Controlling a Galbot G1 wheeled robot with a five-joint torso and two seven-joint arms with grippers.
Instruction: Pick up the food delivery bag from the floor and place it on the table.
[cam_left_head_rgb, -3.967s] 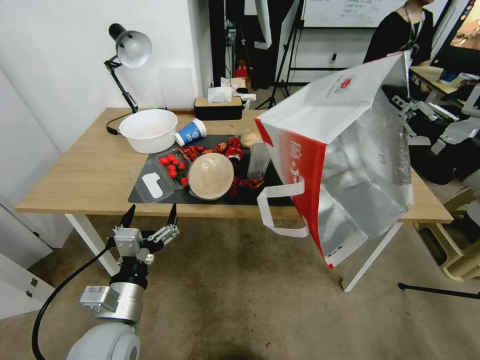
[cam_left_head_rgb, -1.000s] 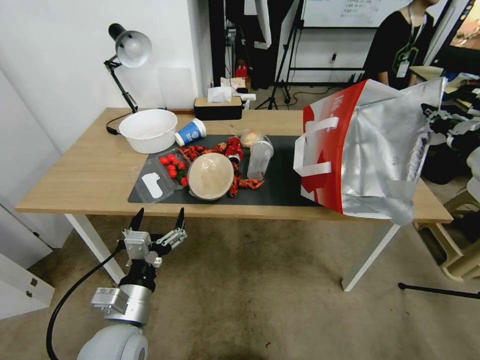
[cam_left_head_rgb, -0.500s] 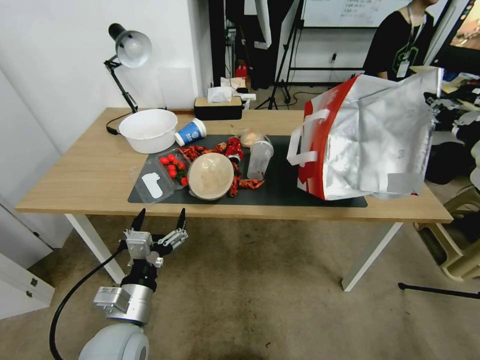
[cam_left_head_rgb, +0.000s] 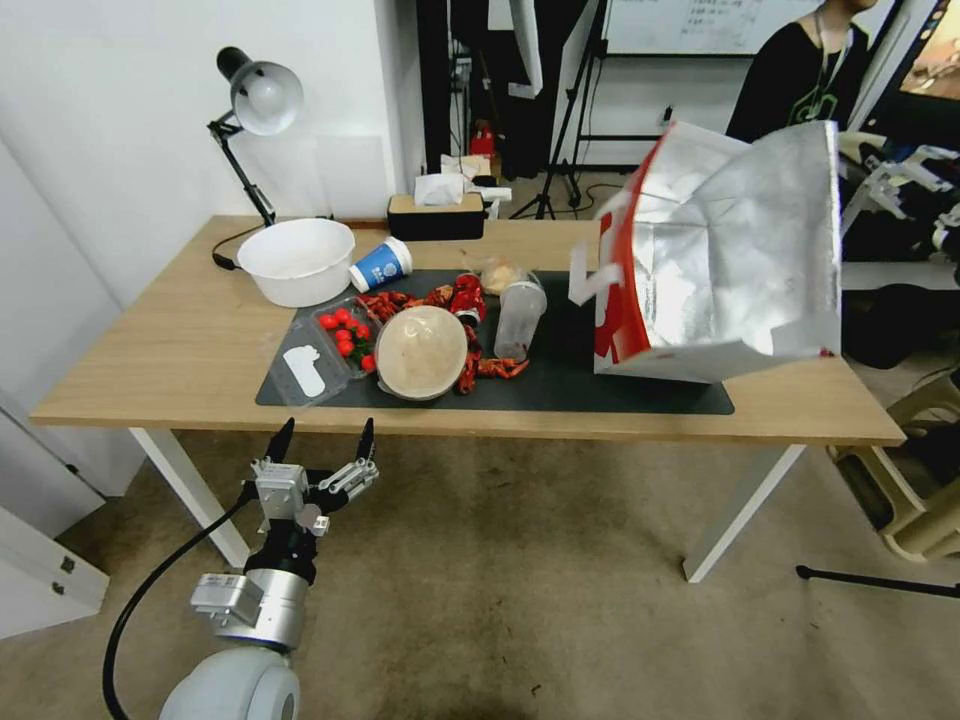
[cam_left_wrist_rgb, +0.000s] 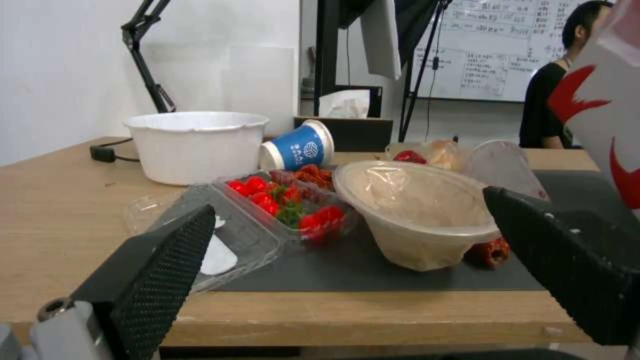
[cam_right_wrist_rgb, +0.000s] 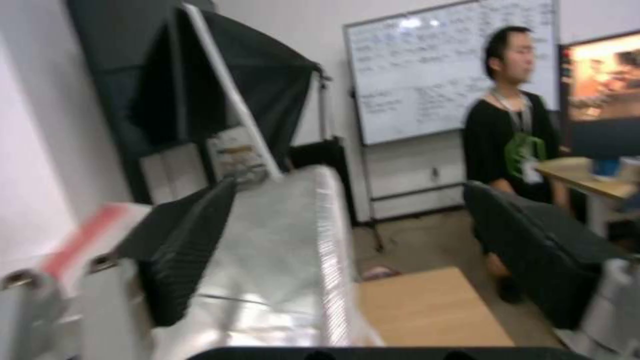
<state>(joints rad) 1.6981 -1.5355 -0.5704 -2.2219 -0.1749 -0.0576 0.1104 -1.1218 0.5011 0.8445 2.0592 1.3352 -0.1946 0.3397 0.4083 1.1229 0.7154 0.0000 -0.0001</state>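
The food delivery bag (cam_left_head_rgb: 730, 260) stands on the table (cam_left_head_rgb: 180, 340), over the right end of the dark grey mat (cam_left_head_rgb: 560, 372). Its silver foil lining faces me, with a red side and a white strap on its left. It looks blurred. My right gripper (cam_left_head_rgb: 885, 175) hangs open just right of the bag's top edge, apart from it. In the right wrist view the foil edge (cam_right_wrist_rgb: 287, 260) lies ahead, between the spread fingers of that gripper (cam_right_wrist_rgb: 350, 190). My left gripper (cam_left_head_rgb: 322, 432) is open and holds nothing, at about tabletop height just before the table's front edge.
On the mat's left half lie a clear bowl (cam_left_head_rgb: 421, 352), a tomato tray (cam_left_head_rgb: 345, 335), a plastic cup (cam_left_head_rgb: 518, 318) and red food scraps. A white bowl (cam_left_head_rgb: 297, 260), blue cup (cam_left_head_rgb: 381, 265), desk lamp (cam_left_head_rgb: 255, 100) and tissue box (cam_left_head_rgb: 437, 215) stand behind.
The bag went from hanging before the table up onto its right end, then tipped more upright. My right gripper let go and drew away to the right. The left arm barely moved.
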